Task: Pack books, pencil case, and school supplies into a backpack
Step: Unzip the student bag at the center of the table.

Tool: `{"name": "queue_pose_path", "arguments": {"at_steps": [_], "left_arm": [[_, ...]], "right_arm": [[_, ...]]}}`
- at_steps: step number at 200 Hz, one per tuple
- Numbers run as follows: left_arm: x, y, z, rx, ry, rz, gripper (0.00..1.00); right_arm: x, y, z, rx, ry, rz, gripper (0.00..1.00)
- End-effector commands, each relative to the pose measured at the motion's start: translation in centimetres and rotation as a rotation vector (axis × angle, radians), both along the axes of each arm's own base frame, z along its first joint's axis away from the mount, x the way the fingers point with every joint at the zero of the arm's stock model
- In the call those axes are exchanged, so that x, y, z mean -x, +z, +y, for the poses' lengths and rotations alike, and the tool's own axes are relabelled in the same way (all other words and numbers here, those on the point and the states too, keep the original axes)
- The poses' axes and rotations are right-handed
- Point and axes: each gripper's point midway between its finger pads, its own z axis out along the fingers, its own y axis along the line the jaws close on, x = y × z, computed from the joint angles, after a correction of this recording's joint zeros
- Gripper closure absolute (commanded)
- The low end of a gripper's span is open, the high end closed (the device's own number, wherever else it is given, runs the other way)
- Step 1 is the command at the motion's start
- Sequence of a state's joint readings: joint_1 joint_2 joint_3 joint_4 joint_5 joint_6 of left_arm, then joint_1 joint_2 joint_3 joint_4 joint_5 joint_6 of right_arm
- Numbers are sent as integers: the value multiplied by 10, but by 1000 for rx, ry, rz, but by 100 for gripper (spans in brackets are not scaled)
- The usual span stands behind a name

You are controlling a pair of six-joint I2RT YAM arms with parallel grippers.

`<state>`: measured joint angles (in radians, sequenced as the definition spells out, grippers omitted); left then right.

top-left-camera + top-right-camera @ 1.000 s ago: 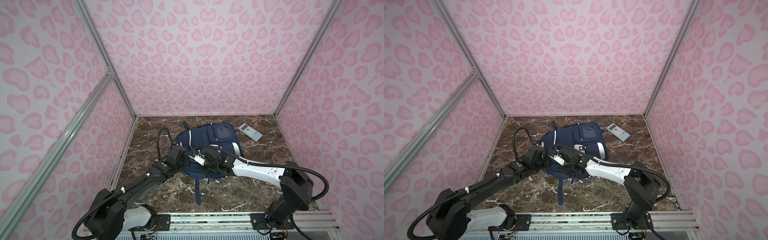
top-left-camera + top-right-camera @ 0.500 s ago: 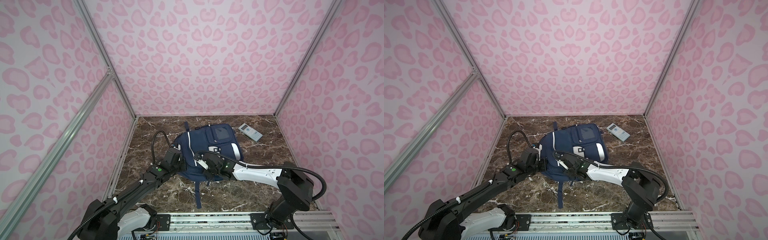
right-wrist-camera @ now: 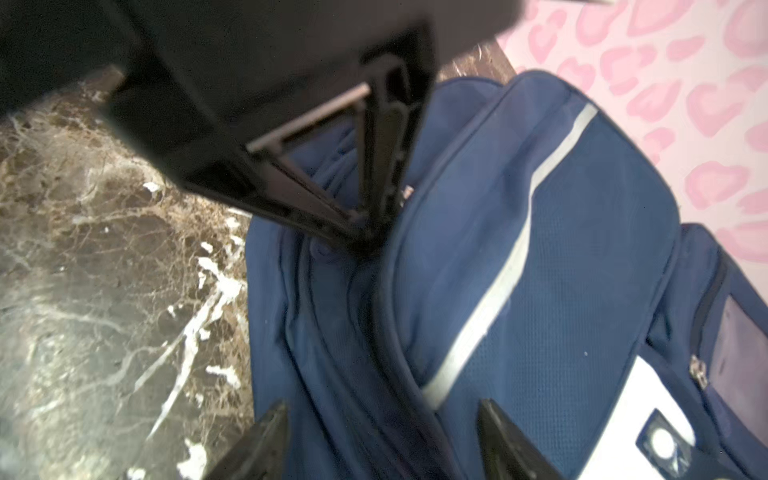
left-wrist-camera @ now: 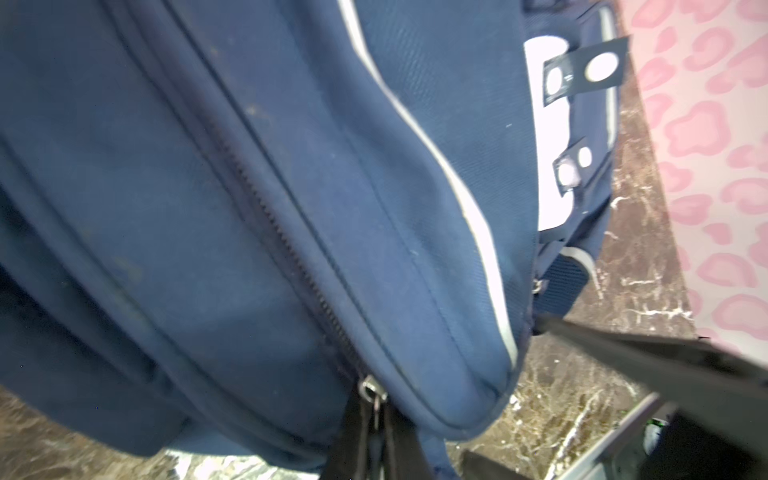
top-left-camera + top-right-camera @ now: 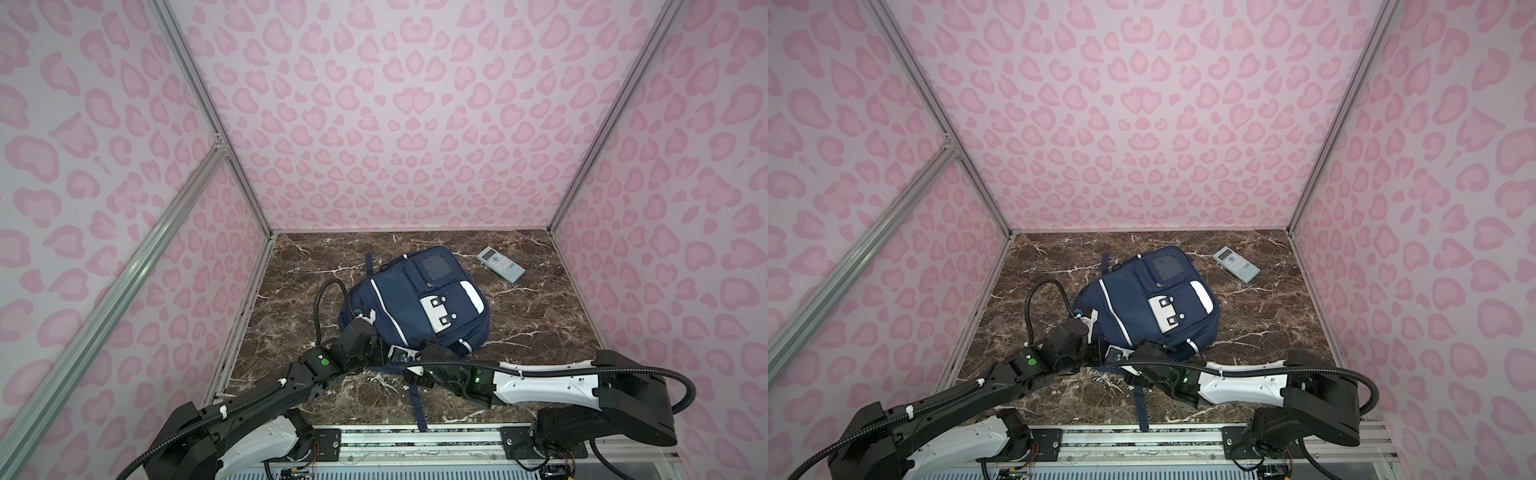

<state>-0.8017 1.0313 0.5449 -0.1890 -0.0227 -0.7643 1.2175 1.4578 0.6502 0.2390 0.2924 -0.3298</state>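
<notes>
The navy backpack point(image 5: 415, 307) point(image 5: 1142, 307) lies flat on the marble floor, front pockets facing up. Its main zipper point(image 4: 291, 245) looks closed along the part I can see. My left gripper point(image 4: 376, 411) point(image 5: 379, 353) is shut on the metal zipper pull point(image 4: 371, 387) at the bag's near edge. My right gripper point(image 3: 382, 409) point(image 5: 401, 356) stands open just beside it, fingers apart over the same edge with only bag fabric between them. A pale grey-blue calculator point(image 5: 500, 264) point(image 5: 1236, 264) lies on the floor behind the bag to the right. Books and pencil case are out of view.
A dark blue strap point(image 5: 417, 405) trails from the bag toward the front rail point(image 5: 415, 436). Pink patterned walls close in the floor on three sides. The left arm's black cable point(image 5: 322, 299) loops up beside the bag's left side.
My right gripper has opened and let go of the bag's edge. Both arms drew back toward the front, and the bag's near edge has settled lower.
</notes>
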Motion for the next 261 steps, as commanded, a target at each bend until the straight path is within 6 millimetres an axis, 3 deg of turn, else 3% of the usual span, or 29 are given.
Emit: {"name": "queue_pose_path", "arguments": {"at_steps": [1,11,20,26,40,54,81,99,121,139,161,180,201,212,227,243,261], "left_arm": [[3,7,-5,35,-13,10,97],[4,5,-5,34,-13,17,97],[5,3,-4,27,-13,21,97],[6,2,-2,20,-12,23,97],[3,1,6,-17,11,14,97],[-4,6,14,-26,38,-5,97],[-23,26,27,-14,84,-50,97],[-51,35,48,-31,154,-70,97],[-85,41,75,-44,251,-98,97],[-98,48,99,-142,346,-148,97],[-86,42,108,-139,374,-140,97],[-63,19,108,-89,364,-88,97],[-33,-5,98,-19,325,-33,97],[-19,-10,88,0,287,-24,97],[-7,-9,69,21,222,-12,97],[1,0,47,42,148,-16,97],[4,13,30,52,97,-28,97]], "right_arm": [[-19,23,17,-71,-65,-141,34],[-22,23,24,-83,-78,-156,38],[-23,19,28,-92,-82,-158,47],[-23,15,30,-91,-85,-154,55],[-23,4,30,-38,-92,-145,86],[-18,-8,23,8,-87,-115,100],[2,-34,5,89,-37,-11,100],[9,-46,-8,181,-24,41,100],[9,-50,-21,285,-29,49,100],[4,-50,-33,313,-31,46,100],[-16,-46,-56,292,-102,95,100],[-37,-33,-78,280,-216,83,100],[-59,-14,-99,271,-356,-43,100],[-69,-2,-112,274,-454,-96,89],[-64,2,-112,227,-466,-68,72],[-49,6,-95,79,-382,21,48],[-30,16,-70,-14,-234,71,38]]}}
